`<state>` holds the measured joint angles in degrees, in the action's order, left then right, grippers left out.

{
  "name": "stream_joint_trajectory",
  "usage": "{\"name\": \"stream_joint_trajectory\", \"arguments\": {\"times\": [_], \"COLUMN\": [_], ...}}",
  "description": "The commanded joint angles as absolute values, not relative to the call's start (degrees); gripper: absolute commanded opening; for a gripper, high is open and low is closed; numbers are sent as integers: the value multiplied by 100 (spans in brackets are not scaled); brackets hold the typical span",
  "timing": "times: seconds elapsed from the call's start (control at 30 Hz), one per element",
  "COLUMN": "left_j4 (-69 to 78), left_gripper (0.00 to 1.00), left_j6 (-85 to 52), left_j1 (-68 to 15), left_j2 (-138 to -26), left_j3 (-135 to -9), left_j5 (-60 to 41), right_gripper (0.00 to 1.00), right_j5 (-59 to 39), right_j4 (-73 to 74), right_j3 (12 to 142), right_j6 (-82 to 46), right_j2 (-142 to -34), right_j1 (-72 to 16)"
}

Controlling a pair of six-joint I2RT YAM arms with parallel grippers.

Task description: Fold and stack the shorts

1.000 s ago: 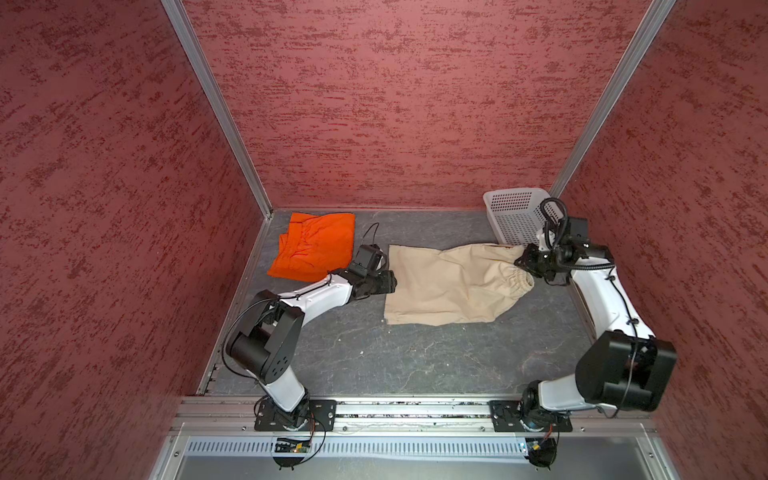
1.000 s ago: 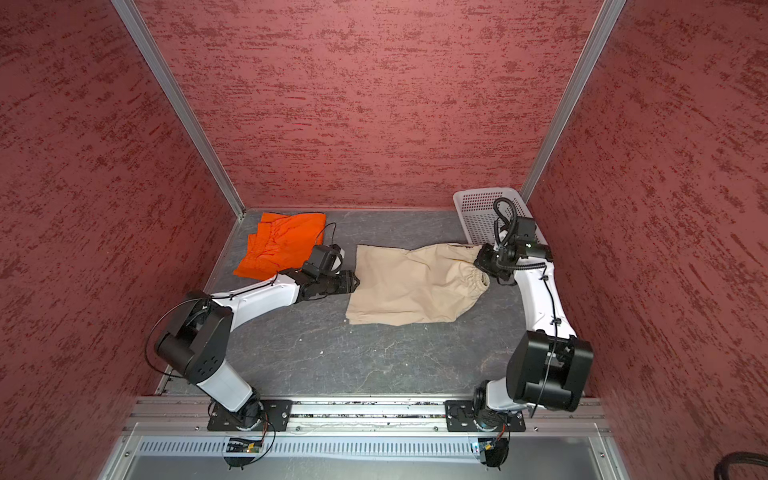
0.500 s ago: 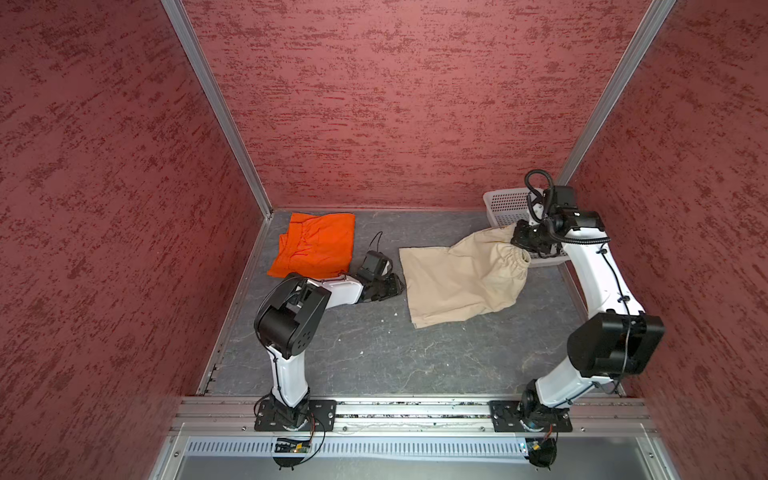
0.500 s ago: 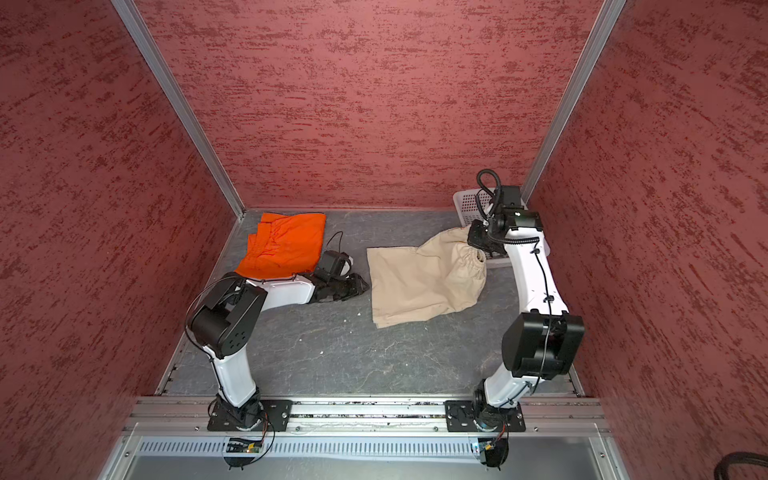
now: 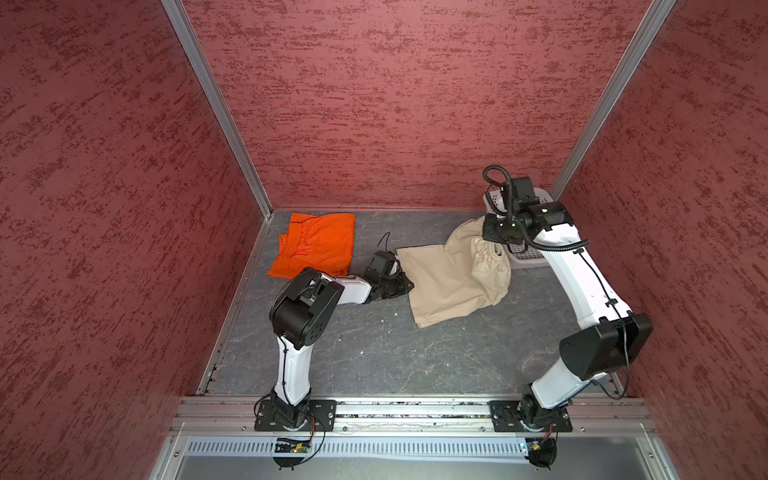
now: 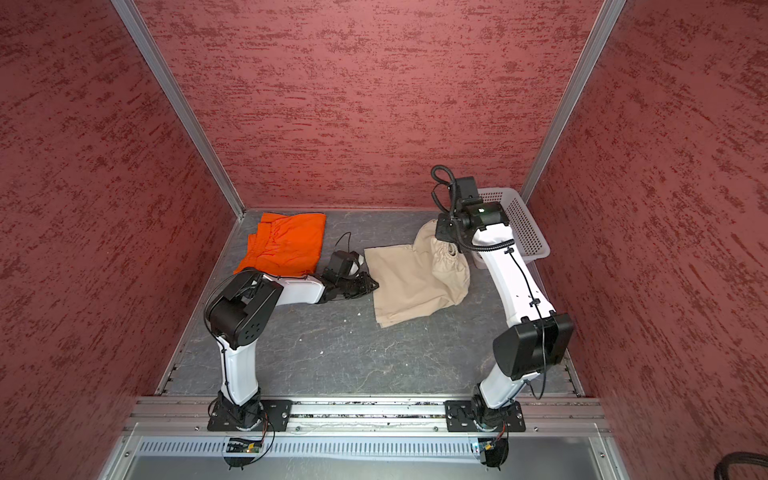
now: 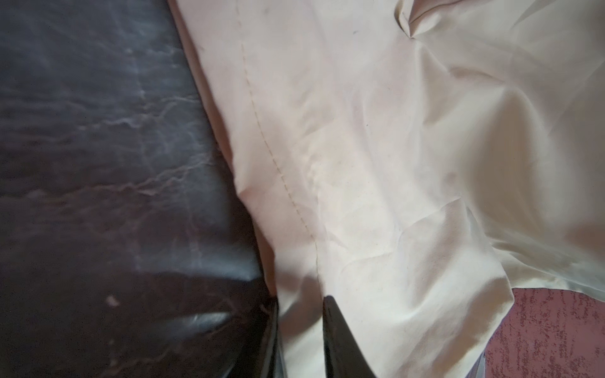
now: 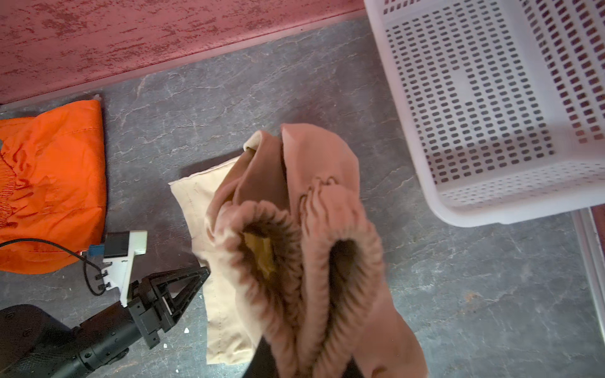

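The beige shorts [image 5: 444, 286] [image 6: 409, 286] lie in the middle of the grey table. Their gathered waistband is lifted off the surface, and my right gripper [image 5: 494, 243] [image 6: 446, 245] [image 8: 307, 363] is shut on it, fingers mostly buried in the cloth. My left gripper [image 5: 409, 286] [image 6: 374, 286] [image 7: 301, 299] lies low at the opposite hem. Its two fingers stand narrowly apart with the stitched edge of the beige shorts [image 7: 393, 131] between them. The orange shorts [image 5: 316, 245] [image 6: 286, 245] [image 8: 49, 196] lie folded at the back left, apart from both grippers.
A white perforated basket [image 6: 523, 232] [image 8: 491, 98] stands in the back right corner, right behind the right wrist. Red walls close in three sides. The left arm's raised elbow [image 5: 305, 307] hangs over the left part of the table.
The right gripper has lifted the waistband up and back, dragging the hem of the beige shorts rightward. The left gripper has followed the hem to the right, its jaws have narrowed, and its elbow has risen.
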<state>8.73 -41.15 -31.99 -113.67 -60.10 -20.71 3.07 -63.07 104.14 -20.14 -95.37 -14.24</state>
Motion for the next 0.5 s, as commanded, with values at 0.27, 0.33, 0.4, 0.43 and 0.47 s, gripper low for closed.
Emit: {"name": "stream_joint_trajectory", "arguments": {"times": [0.27,0.33,0.4,0.43,0.47], "left_j4": [773,773,780,774,773], "left_gripper": [26,27,28,28,29], "left_j6": [-4168,-4183,-4198,-4200,-4216], "left_j1": [-3219,-3202,-3187,-3173,-3162], "left_j2": [-11566,-11532,-11476,-11442,-11412], "left_j3": [-6003,-6000,-5979,-5959,-5936], "left_j5": [-1983,-1978,-1967,-1954,-1943], "right_gripper": [13,14,14,15,16], "right_j5": [1156,1017,827,719,643], "right_j4": [-6047,-5836,-5585,-5469,-5390], "right_j3": [10537,10434,10327,10281,10261], "right_j6": [-2557,-2580,-2618,-2640,-2665], "right_j2": [-10580,-10784,-11001,-11122,-11246], "right_j1": [-2591,-2747,-2878,-2961,-3016]}}
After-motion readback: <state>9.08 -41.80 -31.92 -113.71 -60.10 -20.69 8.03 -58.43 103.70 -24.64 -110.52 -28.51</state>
